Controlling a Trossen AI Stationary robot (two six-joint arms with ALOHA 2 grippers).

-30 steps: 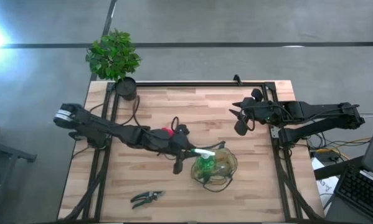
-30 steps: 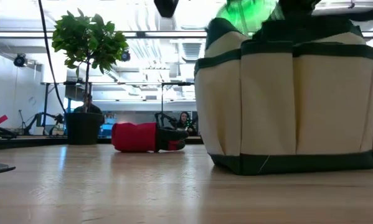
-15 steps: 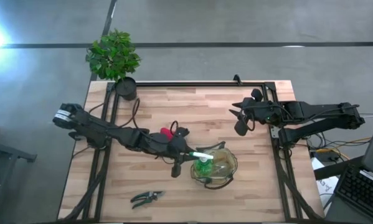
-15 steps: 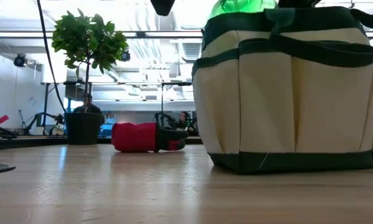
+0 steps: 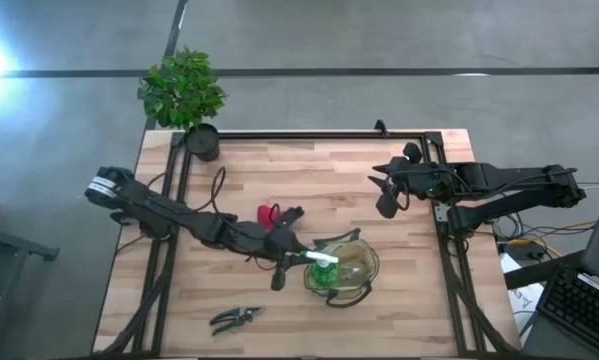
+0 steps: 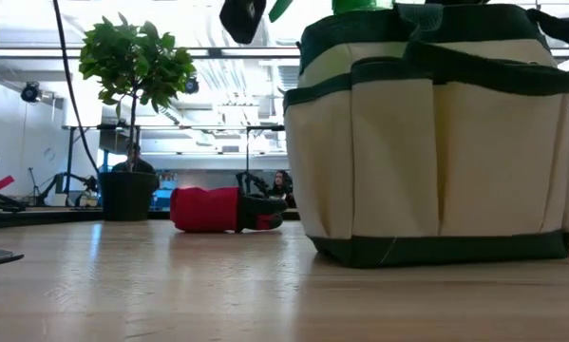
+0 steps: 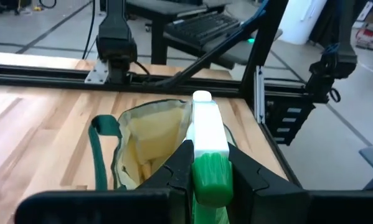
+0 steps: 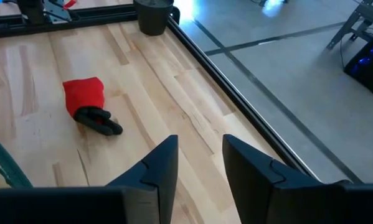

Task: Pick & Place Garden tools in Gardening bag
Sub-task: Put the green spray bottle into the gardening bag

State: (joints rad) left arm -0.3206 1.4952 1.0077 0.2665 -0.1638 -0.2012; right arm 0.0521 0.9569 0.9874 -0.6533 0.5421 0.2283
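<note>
We see the left gripper [image 5: 301,257] reaching across the middle of the wooden worktop [image 5: 399,310], its fingers [image 7: 174,171] clamped on the neck of a green spray bottle [image 7: 208,177] with a white nozzle. From above, the bottle [image 5: 322,263] sits at the near-left rim of the tan bag [image 5: 347,268], its white nozzle pointing over the opening; the wrist view shows the nozzle above the bag's pale lining [image 7: 150,134] and a dark green handle loop [image 7: 102,134]. At worktop level the bag [image 6: 436,161] stands upright, green-trimmed, with the bottle's green top just showing above its rim.

We see a red-and-black item [image 5: 269,214] lying on the worktop just behind the left arm; it appears again in the low view [image 6: 222,209] and in the right wrist view [image 8: 89,106]. Dark shears [image 5: 236,318] lie near the front edge, well apart from the bag. A potted plant [image 5: 184,90] stands at the far-left corner.

We see the right gripper [image 5: 387,190] waiting above the far-right part of the worktop, its fingers [image 8: 158,168] parted and holding nothing. Two people sit in the room beyond the worktop in the low view.
</note>
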